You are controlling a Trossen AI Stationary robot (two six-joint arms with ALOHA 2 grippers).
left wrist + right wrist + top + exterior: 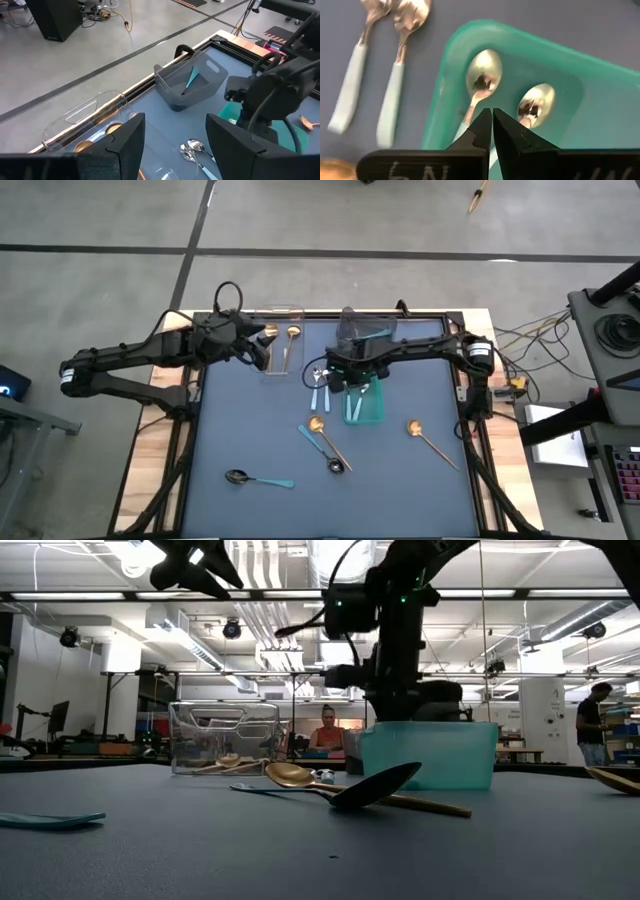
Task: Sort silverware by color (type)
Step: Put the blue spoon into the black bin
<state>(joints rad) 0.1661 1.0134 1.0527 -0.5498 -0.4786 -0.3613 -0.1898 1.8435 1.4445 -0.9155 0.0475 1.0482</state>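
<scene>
My right gripper (492, 116) is shut with nothing between its fingers and points down over the teal bin (450, 65), where two silver spoons (484, 70) with light-blue handles lie. Two more such spoons (355, 75) lie side by side on the mat just left of the bin (365, 408). In the high view my left gripper (268, 345) hangs open beside the clear bin (283, 340), which holds gold spoons. A gold spoon (316, 423) and a dark spoon with a teal handle (336, 466) lie crossed on the mat.
The grey bin (190, 85) at the far edge holds a teal-handled spoon. Another dark spoon (237, 476) lies near the front left, and a gold spoon (413, 427) right of the teal bin. A black frame (465, 395) borders the mat. A person sits in the room behind.
</scene>
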